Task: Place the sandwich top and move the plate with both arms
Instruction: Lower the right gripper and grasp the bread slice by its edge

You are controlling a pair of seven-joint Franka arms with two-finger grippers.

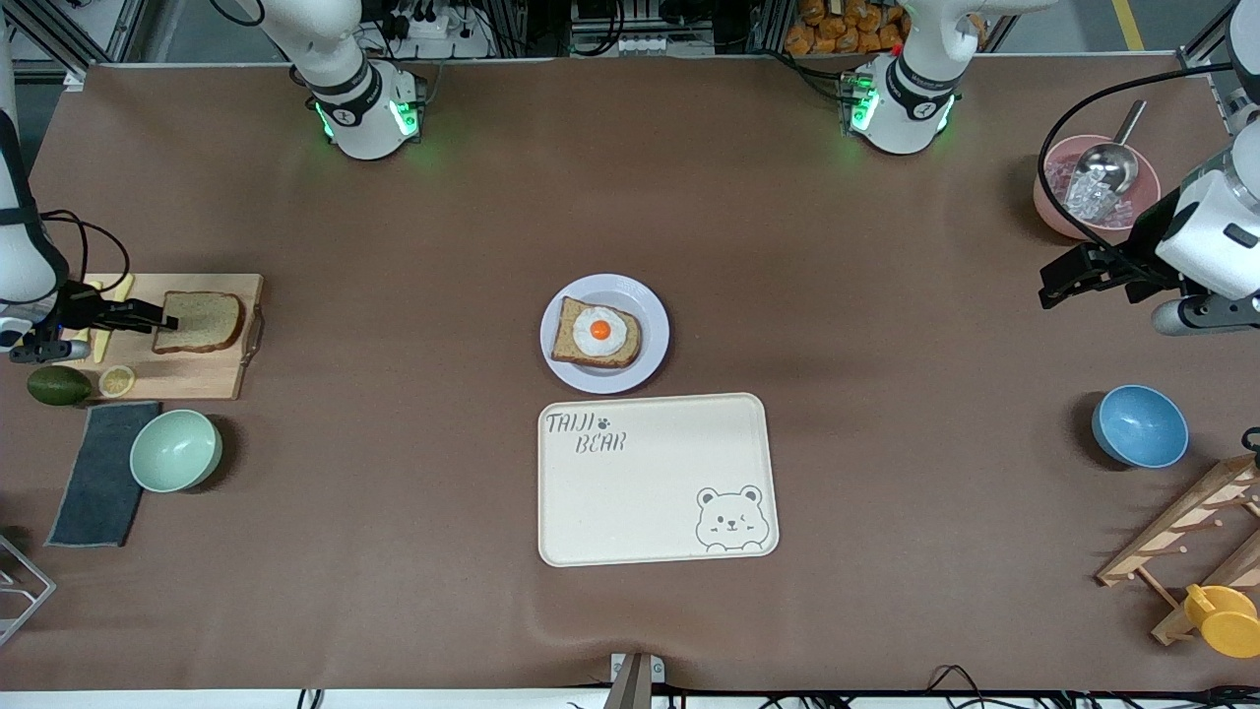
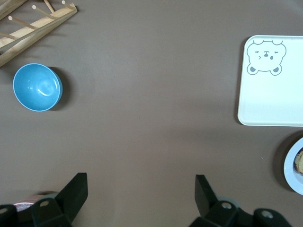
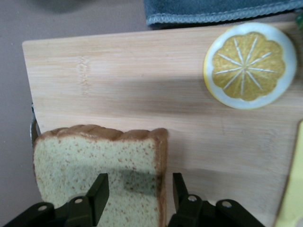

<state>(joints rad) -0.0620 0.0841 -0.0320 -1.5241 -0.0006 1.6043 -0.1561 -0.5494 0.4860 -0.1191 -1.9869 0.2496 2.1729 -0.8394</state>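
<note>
The sandwich top [image 1: 200, 321] [image 3: 99, 161], a plain brown slice, lies flat on the wooden cutting board [image 1: 212, 379] at the right arm's end of the table. My right gripper [image 1: 167, 321] [image 3: 140, 182] is low over its edge and open; one finger is over the crumb, the other just outside the crust. The pale plate [image 1: 655, 325] [image 2: 292, 172] sits mid-table and bears a bread slice with a fried egg [image 1: 597, 335]. My left gripper [image 1: 1048, 290] [image 2: 141, 182] hangs open and empty over bare table at the left arm's end.
A cream bear tray [image 1: 650, 492] [image 2: 270, 94] lies nearer the camera than the plate. A lemon slice [image 1: 117, 380] [image 3: 249, 65] lies on the board; an avocado [image 1: 57, 385], green bowl [image 1: 175, 450] and grey cloth [image 1: 98, 473] are at its near side. A blue bowl [image 1: 1139, 425] [image 2: 37, 87], pink bowl [image 1: 1053, 212] and wooden rack [image 1: 1191, 522] stand near the left arm.
</note>
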